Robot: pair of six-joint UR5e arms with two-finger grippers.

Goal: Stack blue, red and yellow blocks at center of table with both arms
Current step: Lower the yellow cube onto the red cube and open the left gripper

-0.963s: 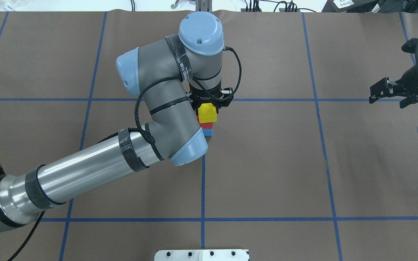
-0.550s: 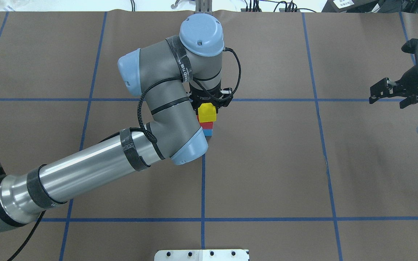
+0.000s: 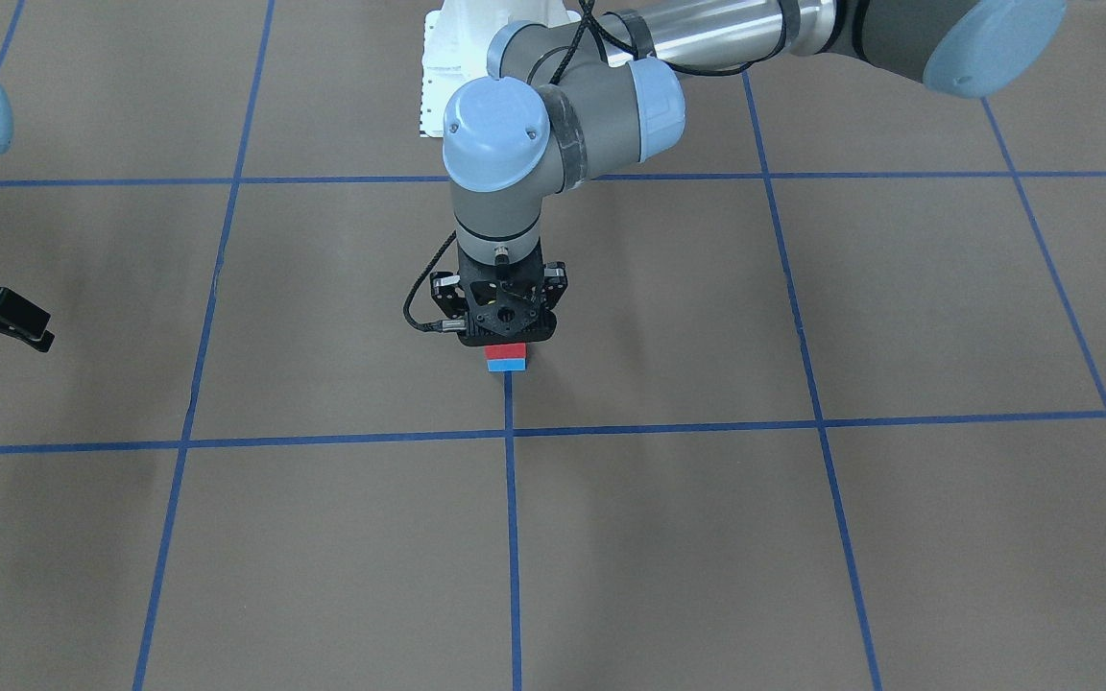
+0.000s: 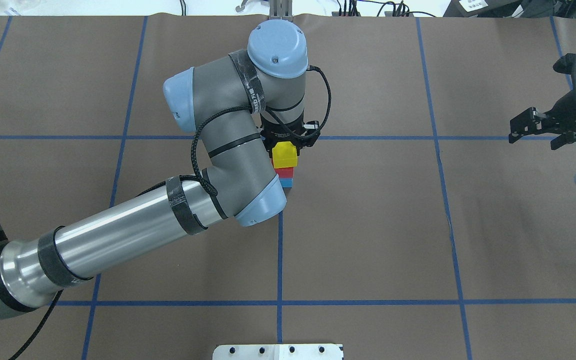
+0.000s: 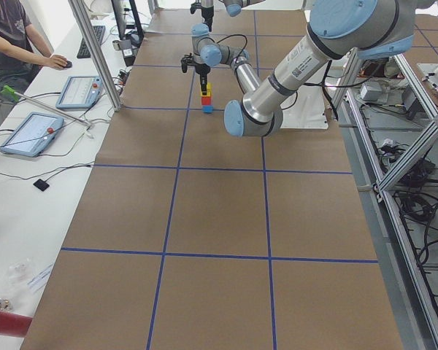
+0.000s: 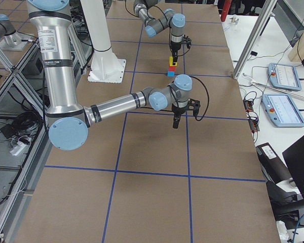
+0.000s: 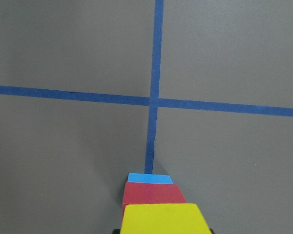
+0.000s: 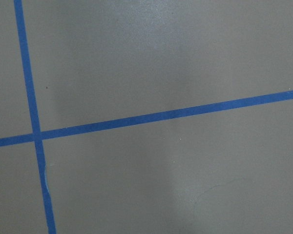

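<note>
The blocks form one stack on a tape line on the table (image 4: 368, 225). The blue block (image 4: 286, 183) is at the bottom, the red block (image 4: 284, 173) is on it, and the yellow block (image 4: 285, 155) is on top. My left gripper (image 4: 288, 143) points straight down over the stack, shut on the yellow block (image 7: 162, 218), which rests on the red one (image 7: 154, 194). In the front-facing view this gripper (image 3: 505, 334) hides the yellow block. My right gripper (image 4: 533, 140) hovers open and empty at the far right.
The white bolted pedestal (image 4: 278, 351) sits at the near table edge. A person sits at a side bench with tablets (image 5: 31, 133) beyond the table's far side. The right wrist view shows only bare table and tape lines (image 8: 151, 117).
The left arm's elbow and wrist have shifted very slightly. The yellow block stays on the stack in the gripper. The right arm has not moved.
</note>
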